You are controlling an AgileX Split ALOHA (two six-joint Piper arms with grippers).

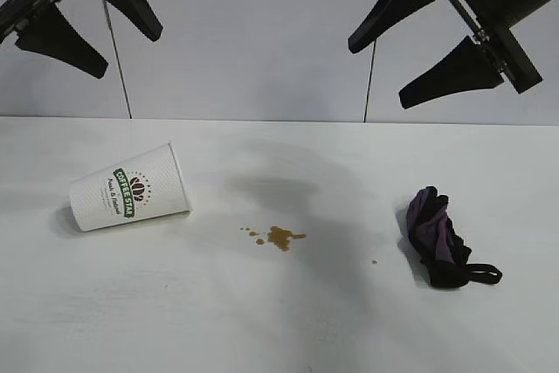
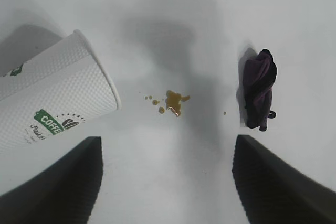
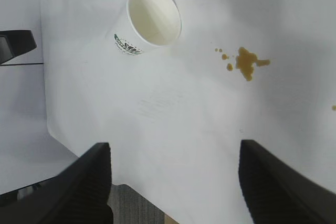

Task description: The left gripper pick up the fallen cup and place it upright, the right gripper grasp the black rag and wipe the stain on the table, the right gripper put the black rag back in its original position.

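Observation:
The white cup [image 1: 129, 187] with the green COFFEE STAR logo lies on its side at the left of the table [image 1: 262, 321], mouth toward the middle. It also shows in the left wrist view [image 2: 50, 95] and the right wrist view [image 3: 149, 20]. The brown stain [image 1: 278, 236] sits at the table's middle, also in the left wrist view [image 2: 173, 101] and the right wrist view [image 3: 245, 62]. The black rag [image 1: 441, 238] with purple folds lies at the right, also in the left wrist view [image 2: 258, 88]. My left gripper [image 1: 122, 28] is open, high above the cup. My right gripper [image 1: 376, 72] is open, high above the rag.
A grey wall with vertical seams [image 1: 118, 58] stands behind the table. One tiny brown droplet [image 1: 374, 261] lies between the stain and the rag. The right wrist view shows the table's edge [image 3: 79, 153] and floor beyond it.

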